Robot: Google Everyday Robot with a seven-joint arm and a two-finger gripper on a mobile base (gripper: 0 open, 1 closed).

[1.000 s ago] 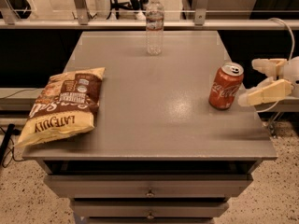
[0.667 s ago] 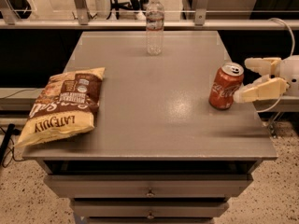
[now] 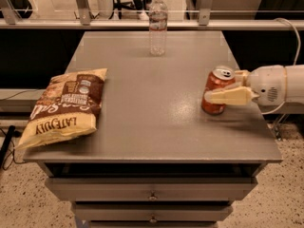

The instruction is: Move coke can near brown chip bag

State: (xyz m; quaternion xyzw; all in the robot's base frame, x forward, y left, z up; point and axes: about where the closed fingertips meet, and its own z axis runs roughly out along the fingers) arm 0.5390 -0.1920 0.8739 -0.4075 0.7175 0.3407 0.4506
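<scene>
Nearest the camera are the grey drawers (image 3: 152, 190) under the front edge of the bench (image 3: 152, 122), each with a small knob, and speckled floor (image 3: 23, 208) shows to either side.

On the front left part of the bench top lies the brown chip bag (image 3: 66, 107). It is flat, with its pale yellow band towards the front corner and its brown end pointing away, and its lettering reads upside down from here.

Farther back, near the right edge, the coke can (image 3: 214, 83) stands upright on the bench with its silver top showing. It is well apart from the bag, with most of the bench's width between them.

The gripper (image 3: 222, 86) reaches in from the right on a white arm, level with the can. Its fingers (image 3: 230, 96) are spread apart. The near one crosses the front of the can and the far one shows just behind the can's rim, so the can sits between them. A pale cable (image 3: 295, 37) loops up behind the arm.

Towards the far edge, about midway across, a clear water bottle (image 3: 157, 25) stands upright. Beyond it, a metal rail (image 3: 57, 24) runs along the back of the bench.
</scene>
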